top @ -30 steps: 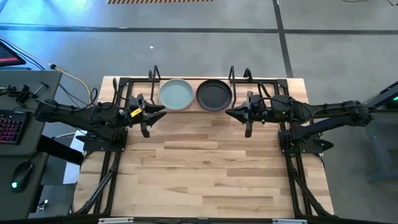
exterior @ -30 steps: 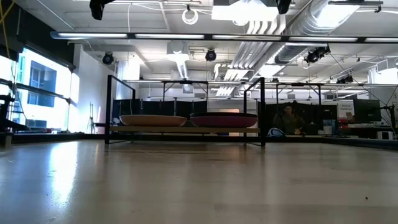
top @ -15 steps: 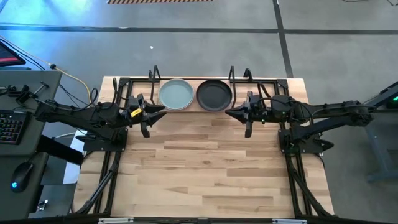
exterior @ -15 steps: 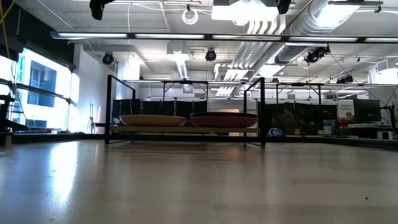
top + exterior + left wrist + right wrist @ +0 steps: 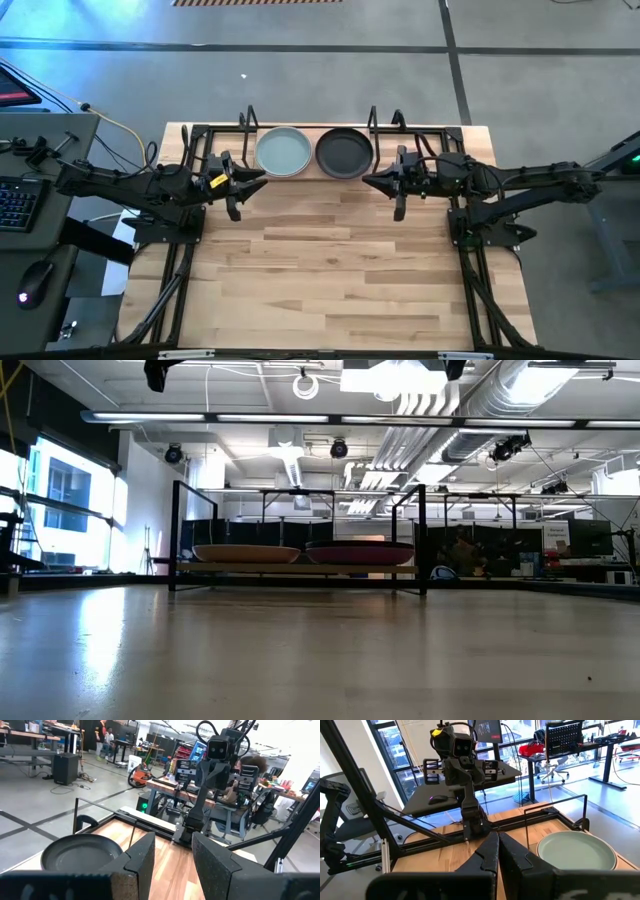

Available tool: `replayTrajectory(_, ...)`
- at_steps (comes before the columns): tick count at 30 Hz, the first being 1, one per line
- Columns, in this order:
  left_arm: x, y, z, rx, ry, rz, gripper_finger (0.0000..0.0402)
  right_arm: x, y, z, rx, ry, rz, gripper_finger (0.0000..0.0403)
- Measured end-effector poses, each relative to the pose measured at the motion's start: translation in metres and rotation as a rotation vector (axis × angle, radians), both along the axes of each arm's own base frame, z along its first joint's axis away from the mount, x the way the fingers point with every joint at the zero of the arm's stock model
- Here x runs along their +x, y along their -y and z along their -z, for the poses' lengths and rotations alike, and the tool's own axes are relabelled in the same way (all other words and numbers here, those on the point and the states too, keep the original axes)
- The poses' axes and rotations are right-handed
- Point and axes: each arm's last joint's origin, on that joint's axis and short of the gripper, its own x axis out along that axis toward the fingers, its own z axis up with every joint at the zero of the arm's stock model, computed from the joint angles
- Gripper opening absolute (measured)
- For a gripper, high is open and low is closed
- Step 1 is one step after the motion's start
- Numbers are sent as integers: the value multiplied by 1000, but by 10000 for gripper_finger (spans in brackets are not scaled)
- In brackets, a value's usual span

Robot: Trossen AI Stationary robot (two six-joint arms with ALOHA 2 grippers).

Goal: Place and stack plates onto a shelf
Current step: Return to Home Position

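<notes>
Wooden tabletop (image 5: 330, 260) | shelf (image 5: 312, 172): pale blue-green plate (image 5: 282, 152) beside black plate (image 5: 345, 152) | left gripper (image 5: 240, 185): fingers slightly parted, holding nothing | right gripper (image 5: 385, 183): fingers closed together, holding nothing

Overhead and table-height views both frame the shelf (image 5: 300, 569).

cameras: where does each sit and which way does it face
High view: above the table, straight down; left hand, right hand, both arms.
Low view: tabletop height, level toward the shelf; no arm clearly shows.
Left wrist view: past its own fingers toward the black plate and right arm.
Right wrist view: past its own fingers toward the pale blue-green plate and left arm.
High and both wrist views share those plates.
</notes>
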Motion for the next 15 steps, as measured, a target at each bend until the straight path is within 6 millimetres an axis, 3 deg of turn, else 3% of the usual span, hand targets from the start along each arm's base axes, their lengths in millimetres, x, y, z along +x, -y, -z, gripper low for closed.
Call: replayTrajectory(15,-1,2,-1,0,7,98,122,0,-1,-2,38,20,-20,0)
